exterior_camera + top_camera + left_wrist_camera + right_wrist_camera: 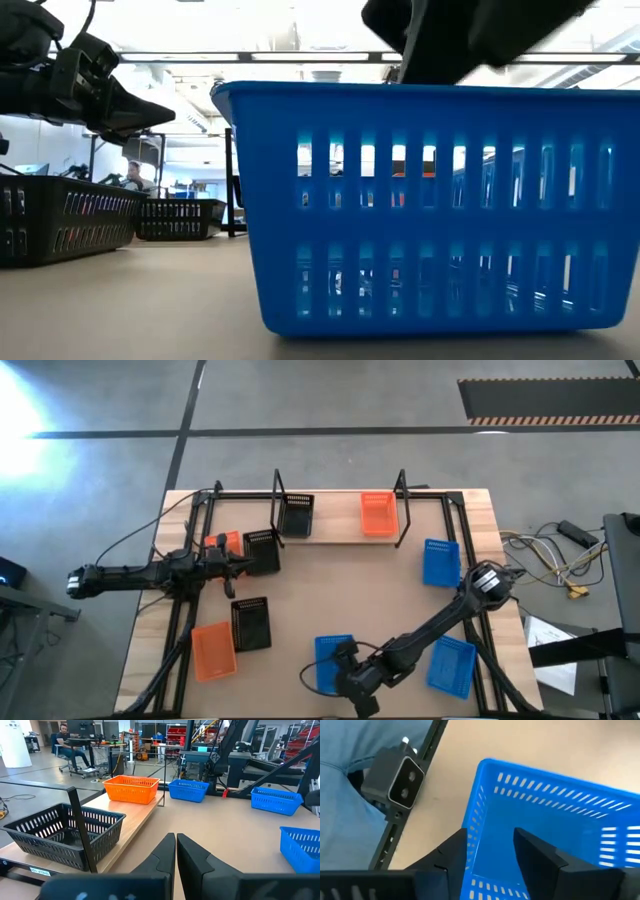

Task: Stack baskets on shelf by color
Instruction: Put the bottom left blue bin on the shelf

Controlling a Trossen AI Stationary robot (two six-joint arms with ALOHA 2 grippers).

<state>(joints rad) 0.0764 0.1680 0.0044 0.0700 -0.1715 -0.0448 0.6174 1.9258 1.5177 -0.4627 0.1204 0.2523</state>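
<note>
Right now the right gripper (490,852) sits low at the near edge of the desk (330,590), its fingers spread a little and straddling the short wall of a blue basket (333,662): one finger is inside the basket and the other outside, and the wall stands between them without being visibly pinched. In the low view this same blue basket (430,205) rests flat on the desk, with the dark gripper just above its rim.

The left gripper (176,851) hovers over the left part of the desk with its fingers closed together and holding nothing. Just beside it lie a black basket (262,550) and an orange basket (224,543). Ahead of it runs the shelf (338,520), a light wooden board between two black wire uprights, carrying a black basket (296,514) nearest the left gripper and an orange basket (378,513) further along; the middle of the board is bare.

Nearer the right gripper, another black basket (251,623) and an orange basket (213,650) lie on its left side, a second blue basket (450,666) on its right, and a third blue basket (441,562) well beyond it, near the shelf's right upright
</note>
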